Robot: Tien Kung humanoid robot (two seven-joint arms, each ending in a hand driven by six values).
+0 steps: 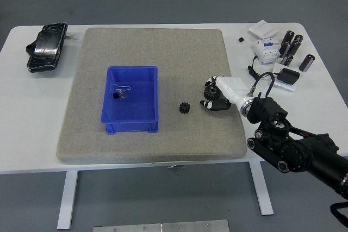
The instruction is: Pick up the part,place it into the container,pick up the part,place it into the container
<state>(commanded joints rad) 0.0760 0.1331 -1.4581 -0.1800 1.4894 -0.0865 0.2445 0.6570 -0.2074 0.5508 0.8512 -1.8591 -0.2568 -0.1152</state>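
At three o'clock of the small black toothed gear (184,108), your right hand (216,96) hovered, fingers curled, grasping a larger black gear; the blue plastic bin (131,123) sat at nine o'clock.

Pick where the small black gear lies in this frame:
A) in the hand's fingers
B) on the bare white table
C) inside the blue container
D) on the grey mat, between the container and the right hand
D: the black gear sits on the grey mat, right of the blue container and left of the right hand.
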